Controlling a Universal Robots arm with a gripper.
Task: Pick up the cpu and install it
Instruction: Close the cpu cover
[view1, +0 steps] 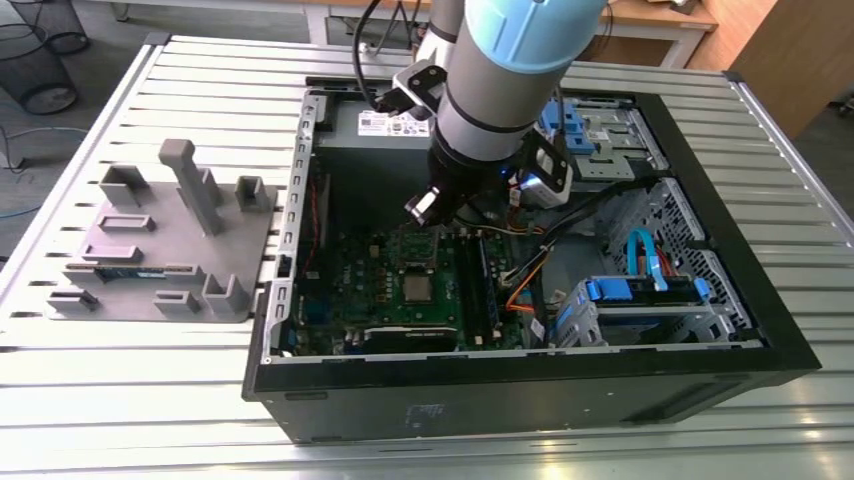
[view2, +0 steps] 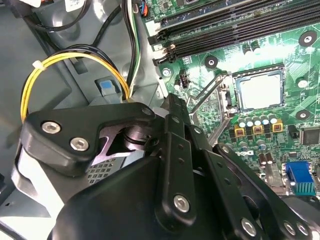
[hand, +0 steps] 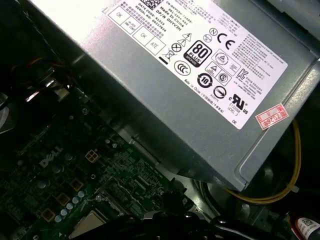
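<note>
- Hovering over the open computer case (view1: 534, 405), the gripper (view2: 172, 125) hung on the arm above the motherboard (view1: 380, 265), near the power supply (hand: 190, 75). It was closed, with nothing held.
- The cpu (view2: 259, 90) lay flat in its socket on the motherboard, silver top upward. It was apart from the gripper and touched by nothing.
- A thin metal lever (view2: 207, 95) appeared to stand raised just beside the socket, not across the chip.
- The case stood on the slatted counter (view1: 134, 410), with a grey parts tray (view1: 160, 250) beside it on the exterior view's left.
- Judged from this layout, the step in hand was the seating of the cpu, and the placement looked largely complete.
- For a sound seating, the chip was to rest level within the socket frame, all four edges inside it, with no corner riding on the rim.
- Any contact was to be vertical and light. Sideways force was judged likely to damage the socket contacts.
- Arm motion was to clear the yellow cables (view2: 75, 62) and the raised lever, since either could snag the gripper linkage.
- The memory slots (view2: 225, 35) lay near the socket and were to be left untouched.
</note>
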